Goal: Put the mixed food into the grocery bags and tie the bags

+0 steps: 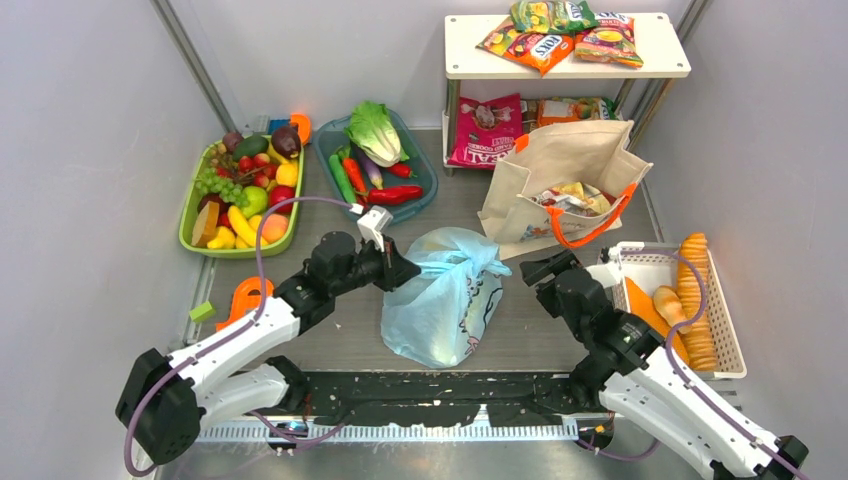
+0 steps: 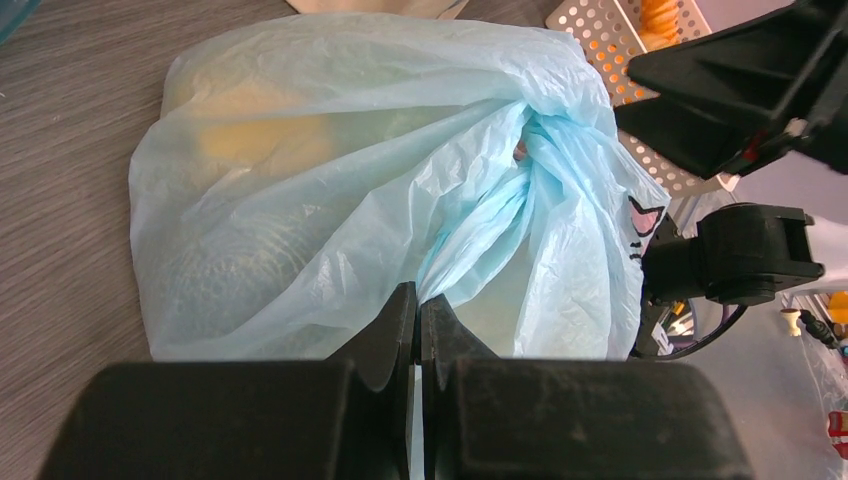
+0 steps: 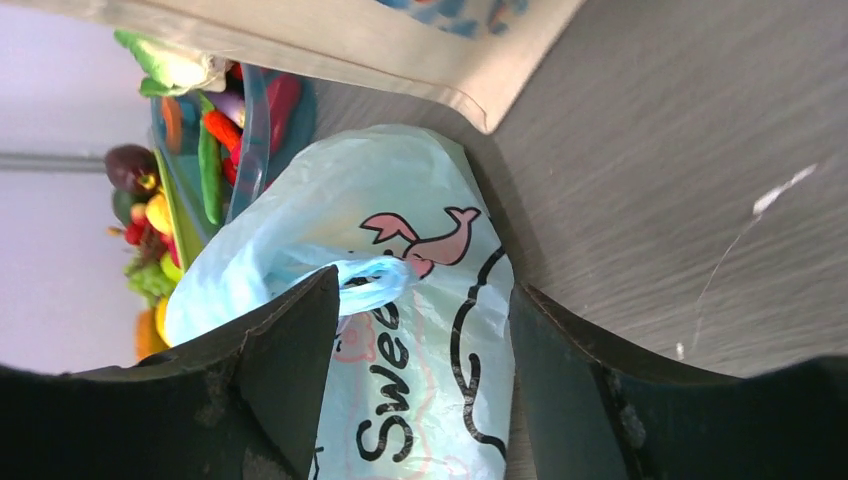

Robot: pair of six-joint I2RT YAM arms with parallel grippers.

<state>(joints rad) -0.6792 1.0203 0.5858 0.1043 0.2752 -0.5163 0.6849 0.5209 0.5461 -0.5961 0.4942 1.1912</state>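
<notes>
Grey table [image 1: 350, 335], blue bag [image 1: 440, 300], left pincer [image 2: 418, 300] clamped on it, right pincer [image 3: 422, 285] apart, tote [image 1: 560, 160] behind.

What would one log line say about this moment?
left hand: shut on light-blue plastic bag | right hand: open, at bag | bag top: gathered, twisted | canvas tote: open

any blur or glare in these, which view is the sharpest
Top external: even light, sharp throughout, soft shadows, slight sheen on the shelf snack packets. Left wrist: light-blue bag crisp, left fingers dark and soft up close. Right wrist: bag print sharp, right fingers dark, produce behind soft.
</notes>
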